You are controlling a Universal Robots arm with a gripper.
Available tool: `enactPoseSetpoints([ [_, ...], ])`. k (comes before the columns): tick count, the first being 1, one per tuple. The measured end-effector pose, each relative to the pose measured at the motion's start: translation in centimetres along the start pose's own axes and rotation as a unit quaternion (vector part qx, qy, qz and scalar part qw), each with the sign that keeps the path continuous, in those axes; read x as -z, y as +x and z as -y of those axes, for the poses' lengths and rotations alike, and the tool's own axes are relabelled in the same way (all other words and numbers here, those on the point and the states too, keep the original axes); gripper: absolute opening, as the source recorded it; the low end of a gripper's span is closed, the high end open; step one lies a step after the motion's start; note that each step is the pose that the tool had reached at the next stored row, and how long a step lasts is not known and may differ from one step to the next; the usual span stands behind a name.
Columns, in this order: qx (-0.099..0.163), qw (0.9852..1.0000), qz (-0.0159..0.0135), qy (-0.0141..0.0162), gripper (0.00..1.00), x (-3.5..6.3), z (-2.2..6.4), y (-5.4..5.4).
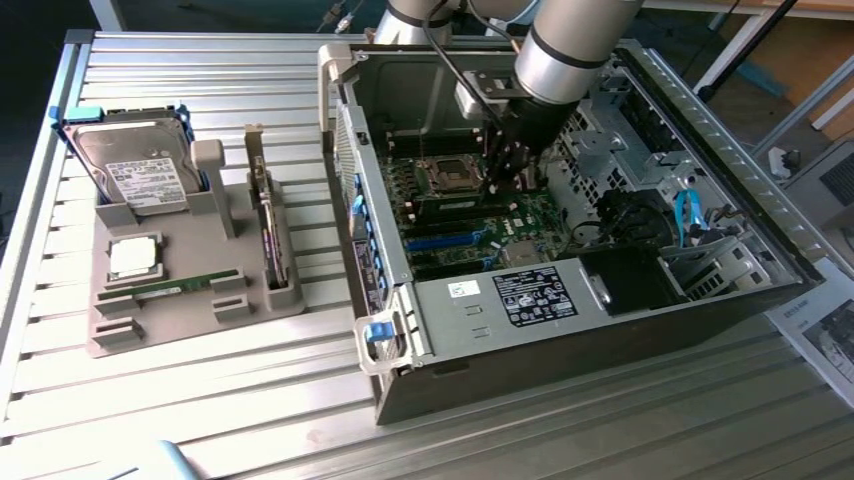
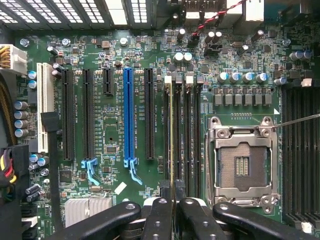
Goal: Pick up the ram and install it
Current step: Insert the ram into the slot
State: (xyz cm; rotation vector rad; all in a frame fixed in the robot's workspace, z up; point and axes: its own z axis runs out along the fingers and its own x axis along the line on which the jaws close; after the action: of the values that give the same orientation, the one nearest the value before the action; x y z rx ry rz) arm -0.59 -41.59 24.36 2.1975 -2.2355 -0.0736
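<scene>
Pincer: clamped on the ram, inside the computer case.
Ram: on edge, long axis parallel with the memory slots, beside the CPU socket.
Seating: cannot tell whether pressed home.

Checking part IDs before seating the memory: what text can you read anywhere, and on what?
No text reads clearly.
White label on the silver hard drive: print too small.
Black label on the grey metal computer case: too small.
White lettering on the green motherboard beside the slots: blurred.
Printed paper sheet at the exterior view's right: too small.
</scene>
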Motion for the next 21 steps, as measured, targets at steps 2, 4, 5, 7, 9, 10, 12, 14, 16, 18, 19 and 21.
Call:
enactPoseSetpoints([
  [2,0.000,1.0000,0.0000,0.0000,0.12,-0.01,0.00,0.01],
  [4,0.000,1.0000,-0.0001,0.0000,0.12,-0.02,-0.05,0.01],
  [5,0.000,1.0000,-0.0001,0.0000,0.12,-0.02,-0.09,0.02],
  [7,0.000,1.0000,-0.0001,0.0000,0.12,-0.03,-0.12,0.01],
  [9,0.000,1.0000,0.0000,0.0000,0.12,-0.06,-0.13,0.01],
  [10,0.000,1.0000,0.0002,0.0001,0.12,-0.10,-0.13,0.01],
  [12,0.000,1.0000,0.0000,0.0000,0.12,-0.18,-0.13,0.02],
  [14,0.000,1.0000,0.0000,0.0000,0.12,-0.31,-0.14,0.02],
  [16,0.000,1.0000,-0.0001,0.0000,0.12,-0.40,-0.13,0.02],
  [18,0.000,1.0000,-0.0001,0.0000,0.12,-0.43,-0.14,0.02],
  [19,0.000,1.0000,0.0000,0.0000,0.12,-0.44,-0.13,0.02],
  [21,0.000,1.0000,0.0000,0.0000,0.12,-0.44,-0.13,0.03],
])
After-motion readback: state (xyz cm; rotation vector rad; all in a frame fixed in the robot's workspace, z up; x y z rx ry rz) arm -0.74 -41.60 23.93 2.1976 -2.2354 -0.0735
